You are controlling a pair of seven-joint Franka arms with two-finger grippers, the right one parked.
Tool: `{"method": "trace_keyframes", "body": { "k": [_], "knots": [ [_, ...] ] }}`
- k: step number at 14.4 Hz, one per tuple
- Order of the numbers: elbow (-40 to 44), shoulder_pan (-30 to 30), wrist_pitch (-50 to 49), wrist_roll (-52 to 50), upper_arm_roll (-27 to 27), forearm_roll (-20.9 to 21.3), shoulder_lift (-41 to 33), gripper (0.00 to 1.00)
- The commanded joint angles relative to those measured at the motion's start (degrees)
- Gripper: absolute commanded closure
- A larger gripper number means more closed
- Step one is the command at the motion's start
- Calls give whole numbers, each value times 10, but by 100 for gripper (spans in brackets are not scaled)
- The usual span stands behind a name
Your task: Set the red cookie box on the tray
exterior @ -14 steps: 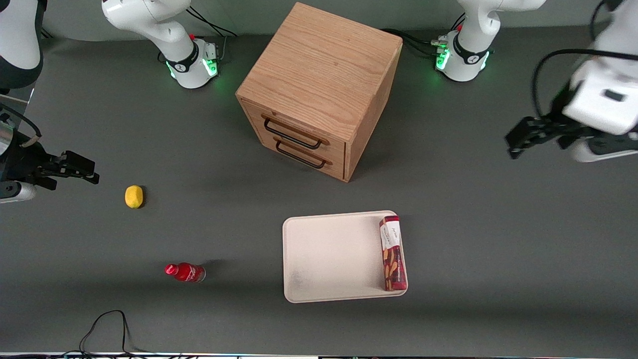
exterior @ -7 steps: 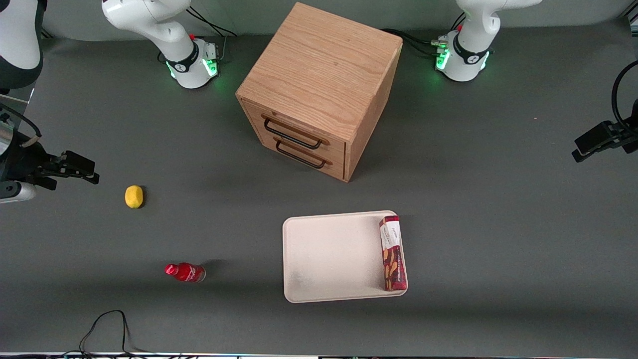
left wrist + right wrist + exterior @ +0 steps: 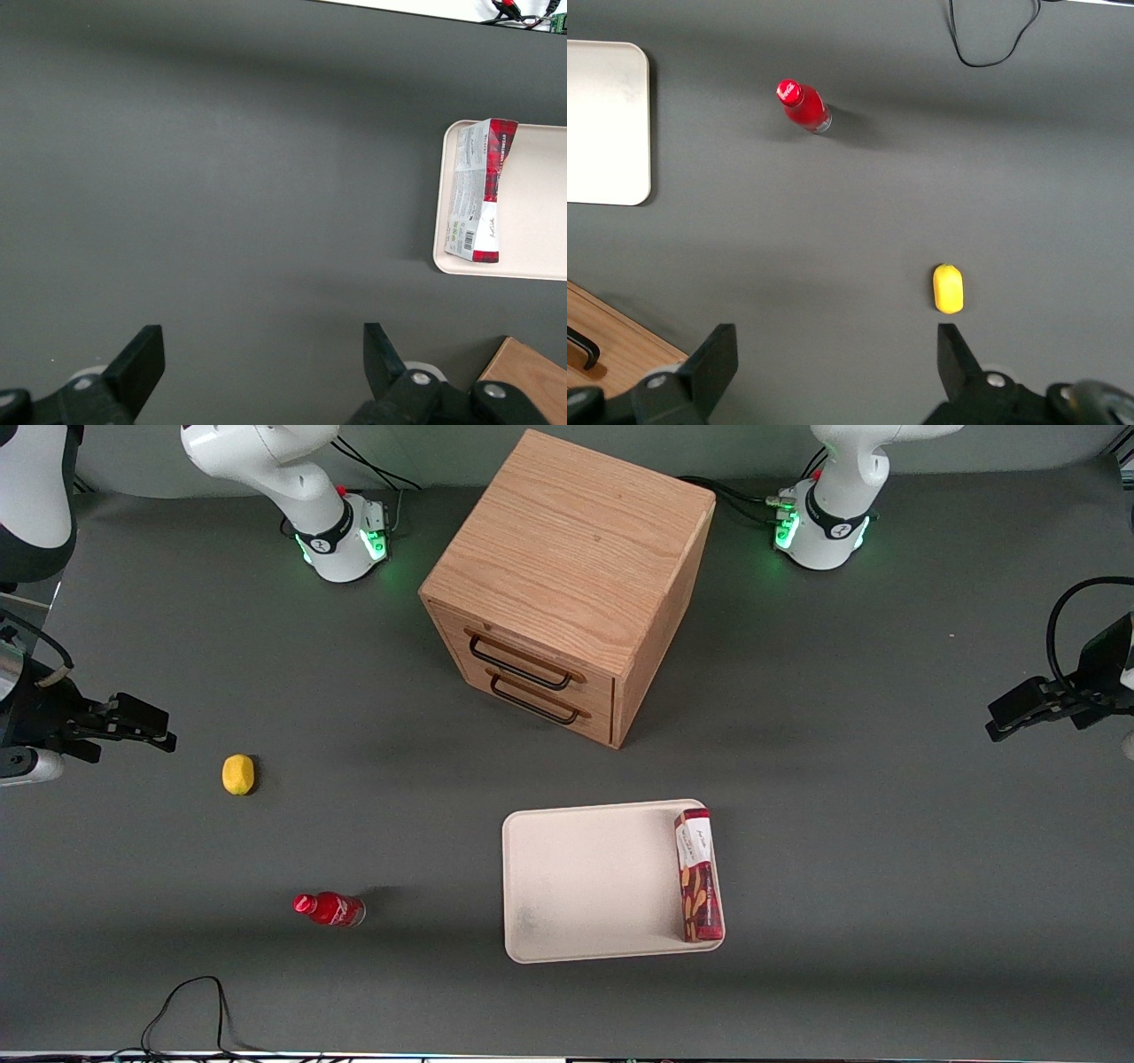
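Now the gripper (image 3: 1010, 717), jaws spread wide and empty, has drifted back in at the frame's right edge, well apart from the red cookie box (image 3: 697, 874) lying along the tray (image 3: 585, 886) edge nearest the working arm, so placement looks finished.

lab | robot arm bases (image 3: 341, 536) bolted on grey table (image 3: 886, 868)

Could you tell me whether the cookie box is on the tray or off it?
On it. The box lies flat inside the tray, along its short edge. The open claw hangs over bare table, apart from both.
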Motion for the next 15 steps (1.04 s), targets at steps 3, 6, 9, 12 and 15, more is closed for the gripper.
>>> {"method": "trace_keyframes", "body": {
  "k": [3,6,9,12,15],
  "knots": [
    [-22,-39,-22,4,43,-7,-48,0],
    [-6,-38,-47,1,41,-18,-41,0],
    [-24,-31,-46,-1,32,-23,-48,0],
    [-24,-31,-53,-3,32,-22,-47,0],
    [-21,-31,-66,-2,32,-13,-45,0]
  ]
}}
